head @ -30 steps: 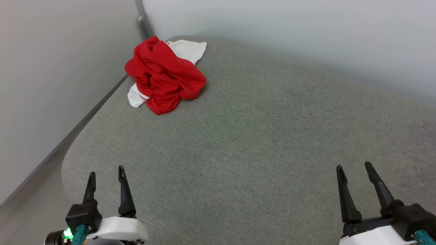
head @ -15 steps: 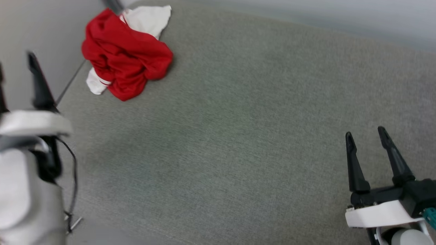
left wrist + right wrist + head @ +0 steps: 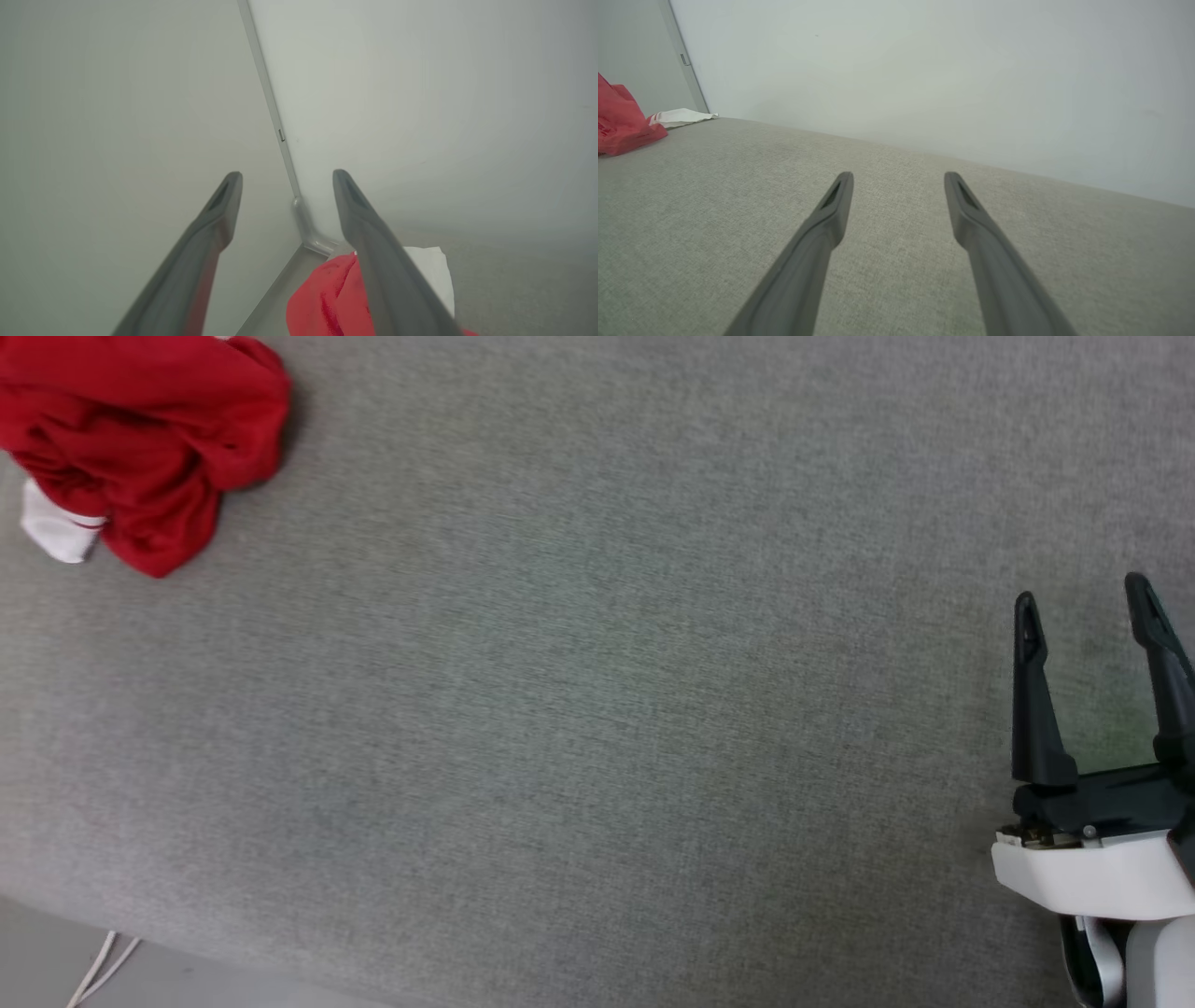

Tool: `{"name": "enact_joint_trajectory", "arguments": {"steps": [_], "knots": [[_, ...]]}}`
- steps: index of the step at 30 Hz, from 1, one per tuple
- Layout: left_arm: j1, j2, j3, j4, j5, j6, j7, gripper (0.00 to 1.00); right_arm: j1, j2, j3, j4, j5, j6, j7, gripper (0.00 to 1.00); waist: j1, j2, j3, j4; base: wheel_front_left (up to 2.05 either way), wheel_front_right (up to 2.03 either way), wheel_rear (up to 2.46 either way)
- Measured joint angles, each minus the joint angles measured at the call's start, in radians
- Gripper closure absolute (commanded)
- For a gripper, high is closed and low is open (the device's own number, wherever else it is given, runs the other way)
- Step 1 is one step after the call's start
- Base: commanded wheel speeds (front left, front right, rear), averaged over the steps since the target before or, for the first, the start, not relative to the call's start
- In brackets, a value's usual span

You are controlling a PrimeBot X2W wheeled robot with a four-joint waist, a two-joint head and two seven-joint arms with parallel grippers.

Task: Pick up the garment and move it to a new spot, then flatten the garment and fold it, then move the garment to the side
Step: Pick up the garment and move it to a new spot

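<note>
**Grey fabric cushion (image 3: 597, 709), crumpled garment (image 3: 140, 439) at its far corner, both sets of fingers released**

Pale walls meet in a corner behind the cushion, and the garment lies bunched there: red folds with a white sleeve poking out, any print hidden. Your left fingers (image 3: 348, 191) stand spread with nothing between them, aimed toward that corner. The garment sits just below and beyond their tips, partly hidden behind one finger, not touched. That aim reads as lining up for the pick, since the heap is on this arm's side.

Your right fingers (image 3: 1029, 644) are likewise spread and empty, over bare cushion. From them the garment is well apart, far to their left and ahead. They seem parked clear of the reach. The lift is not yet done, and open cushion between the two sets of fingers offers room for laying the garment flat.
</note>
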State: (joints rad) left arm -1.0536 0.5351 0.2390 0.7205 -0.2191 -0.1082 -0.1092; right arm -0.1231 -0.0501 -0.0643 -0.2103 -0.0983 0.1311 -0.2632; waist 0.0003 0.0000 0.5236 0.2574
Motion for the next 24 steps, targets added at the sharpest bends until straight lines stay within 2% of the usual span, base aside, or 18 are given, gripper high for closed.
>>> {"name": "enact_joint_trajectory", "arguments": {"steps": [3, 7, 11, 15, 16, 20, 24], "knots": [[-0.071, 0.038, -0.038, 0.077, -0.014, -0.013, 0.103, 0.00, -0.004, 0.000, -0.004, -0.020, -0.009, 0.000, 0.000, 0.00, -0.0001, 0.0000, 0.041, -0.019, 0.00, 0.00, 0.00], [-0.130, 0.059, -0.111, 0.158, -0.079, -0.020, 0.273, 0.00, -0.017, 0.000, -0.002, -0.045, -0.017, 0.000, 0.000, 0.00, 0.0000, 0.0000, 0.085, -0.040, 0.00, 0.00, 0.00], [-0.152, 0.064, -0.203, 0.174, -0.236, -0.021, 0.472, 0.00, -0.025, 0.000, 0.008, -0.063, -0.019, 0.000, 0.000, 0.00, 0.0000, 0.0000, 0.119, -0.058, 0.00, 0.00, 0.00], [-0.150, 0.114, -0.272, 0.153, -0.386, -0.021, 0.677, 0.00, -0.040, 0.000, 0.018, -0.082, -0.023, 0.000, 0.000, 0.00, -0.0001, 0.0000, 0.149, -0.076, 0.00, 0.00, 0.00], [-0.132, 0.125, -0.310, 0.125, -0.500, -0.021, 0.828, 0.00, -0.041, 0.000, 0.018, -0.091, -0.026, 0.000, 0.000, 0.00, -0.0001, 0.0000, 0.172, -0.087, 0.00, 0.00, 0.00], [-0.088, 0.154, -0.361, 0.087, -0.586, -0.021, 0.934, 0.00, -0.047, 0.000, 0.021, -0.094, -0.027, 0.000, 0.000, 0.00, -0.0001, 0.0000, 0.201, -0.095, 0.00, 0.00, 0.00], [-0.065, 0.174, -0.385, 0.066, -0.622, -0.021, 0.944, 0.00, -0.058, 0.000, 0.030, -0.095, -0.028, 0.000, -0.001, 0.00, -0.0002, 0.0000, 0.218, -0.101, 0.00, 0.00, 0.00]]}}
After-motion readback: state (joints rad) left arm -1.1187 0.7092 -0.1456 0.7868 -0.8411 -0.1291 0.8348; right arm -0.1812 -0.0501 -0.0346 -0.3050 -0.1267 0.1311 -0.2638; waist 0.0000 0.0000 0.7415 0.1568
